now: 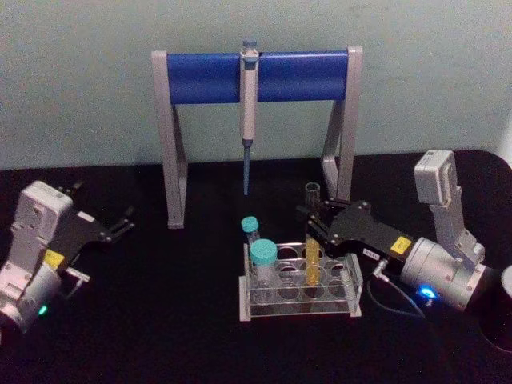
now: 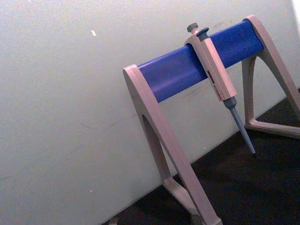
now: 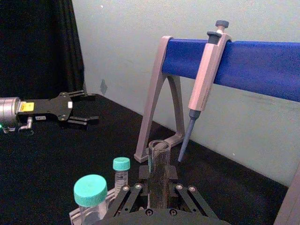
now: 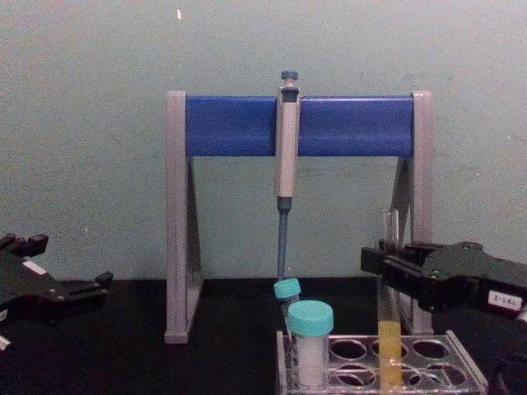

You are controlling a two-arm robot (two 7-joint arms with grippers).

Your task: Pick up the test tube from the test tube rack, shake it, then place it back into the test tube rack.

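- right gripper (image 1: 310,226) pinched narrow around the upper part of the test tube (image 1: 312,260)
- test tube stands upright in the test tube rack (image 1: 354,272), mid-worktop (image 1: 160,328), toward the front edge
- left gripper (image 1: 122,222) sits by the worktop's left edge, fingers spread

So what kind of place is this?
Probably a lab bench: a pipette hangs on a blue stand, a test tube rack holds teal-capped vials, and the right gripper is at a test tube of yellow liquid.
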